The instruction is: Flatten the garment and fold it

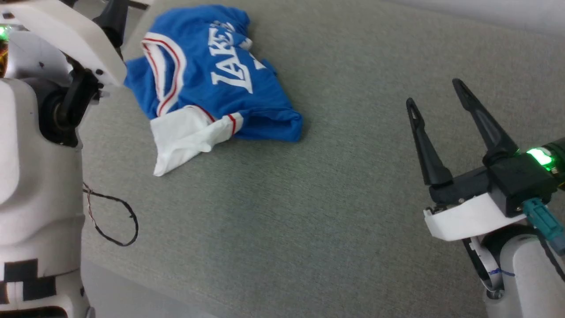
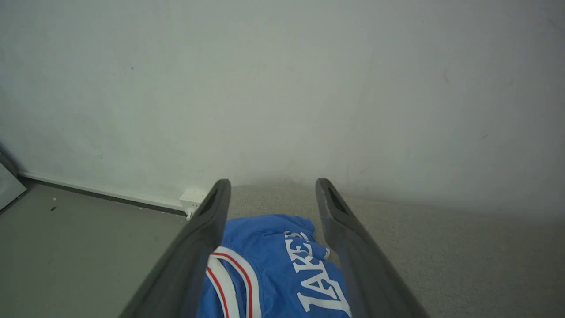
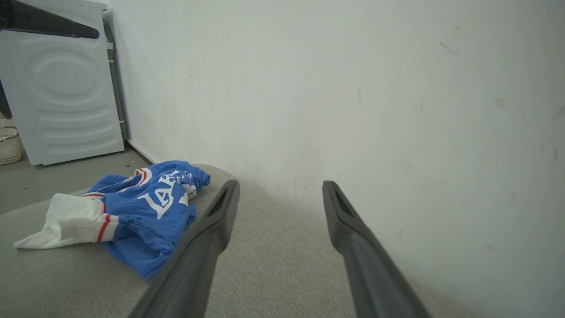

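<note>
Head view: the shirt [image 1: 212, 84] lies in a crumpled heap at the far left of the grey surface [image 1: 309, 198], close to its edge. My right gripper [image 1: 434, 92] hovers spread and empty, well apart from it. I think a careless tug could drag the cloth over that edge. The shirt is bright blue with white letters, its red-striped collar turned up and a white sleeve end spilling toward me.

Left wrist view: my left gripper [image 2: 272, 182] hangs above the shirt, fingers apart, holding nothing. Collar and lettering lie between them. Pinching here would likely catch several layers, so the heap would lift as a lump and not spread.

Right wrist view: the shirt sits left of my open fingers, bunched and folded over itself. The wall is near on the right, which limits my swing.
</note>
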Tool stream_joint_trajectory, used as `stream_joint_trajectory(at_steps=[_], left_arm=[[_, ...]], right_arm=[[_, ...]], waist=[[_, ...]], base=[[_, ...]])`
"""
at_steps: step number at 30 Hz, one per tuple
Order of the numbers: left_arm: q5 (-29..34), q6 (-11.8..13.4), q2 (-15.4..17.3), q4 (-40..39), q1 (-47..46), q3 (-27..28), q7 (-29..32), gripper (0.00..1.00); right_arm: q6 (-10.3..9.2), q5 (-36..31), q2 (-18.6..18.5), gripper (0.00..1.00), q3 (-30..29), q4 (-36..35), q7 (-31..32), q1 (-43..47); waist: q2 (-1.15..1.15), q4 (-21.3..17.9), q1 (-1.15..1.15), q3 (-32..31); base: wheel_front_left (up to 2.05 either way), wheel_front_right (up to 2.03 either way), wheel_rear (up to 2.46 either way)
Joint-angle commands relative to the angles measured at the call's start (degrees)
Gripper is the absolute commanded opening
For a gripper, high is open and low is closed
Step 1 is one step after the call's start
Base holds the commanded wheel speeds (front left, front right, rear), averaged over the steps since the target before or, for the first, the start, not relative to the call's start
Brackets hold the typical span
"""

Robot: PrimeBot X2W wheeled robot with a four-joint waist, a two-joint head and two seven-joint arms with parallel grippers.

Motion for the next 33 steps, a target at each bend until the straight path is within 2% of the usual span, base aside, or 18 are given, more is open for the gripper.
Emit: stream_joint_trajectory(at_steps=[1, 8, 17, 22, 23, 24, 25, 33], left_arm=[[-0.92, -0.59, 1.21, 2.92, -1.72, -0.85, 2.81, 1.00], [-3.74, -0.86, 3.02, 9.67, -3.77, -2.15, 10.13, 1.00], [-6.44, 2.28, 2.52, 17.37, -3.52, -1.57, 17.99, 1.00], [-6.23, 3.05, 3.03, 17.87, -2.86, -1.76, 18.87, 1.00], [-6.22, 3.11, 3.13, 17.92, -2.74, -1.81, 18.92, 0.87], [-6.16, 2.91, 3.24, 17.78, -2.67, -1.96, 18.66, 0.04], [-6.16, 2.77, 3.31, 17.74, -2.60, -2.02, 18.35, 0.00], [-4.76, 2.14, 5.93, 16.56, -3.48, -2.02, 14.42, 0.00]], right_arm=[[-0.11, 0.40, -0.33, 1.00, 0.28, -1.28, 0.69, -1.18], [-0.11, 0.52, -0.95, 1.00, -0.01, -4.33, 2.20, -2.39], [-0.11, 0.93, -1.68, 1.00, -0.66, -6.78, 2.83, -3.58], [-0.11, 1.07, -1.68, 1.00, -0.42, -6.81, 2.84, -4.30], [-0.11, 1.13, -1.60, 1.00, -0.38, -6.72, 2.81, -4.49], [-0.11, 1.19, -1.50, 1.00, -0.38, -6.60, 2.75, -4.67], [-0.11, 1.24, -1.41, 1.00, -0.40, -6.43, 2.65, -4.78], [-0.11, 2.05, 0.08, 1.00, -0.64, -3.59, 0.42, -4.23]], waist=[[0.00, -5.59, -0.02, 8.06], [0.00, -8.55, -0.02, 12.89], [0.00, -10.99, -0.02, 17.37], [0.00, -11.57, -0.02, 18.01], [0.00, -11.70, -0.02, 18.06], [0.00, -11.79, -0.02, 18.06], [0.00, -11.87, -0.02, 17.94], [0.00, -12.36, -0.02, 13.64]], base=[[0.00, 0.00, 0.00], [0.00, 0.00, 0.00], [0.00, 0.00, 0.00], [0.00, 0.00, 0.00], [0.00, 0.00, 0.00], [0.00, 0.00, 0.00], [0.00, 0.00, 0.00], [0.00, 0.00, 0.00]])
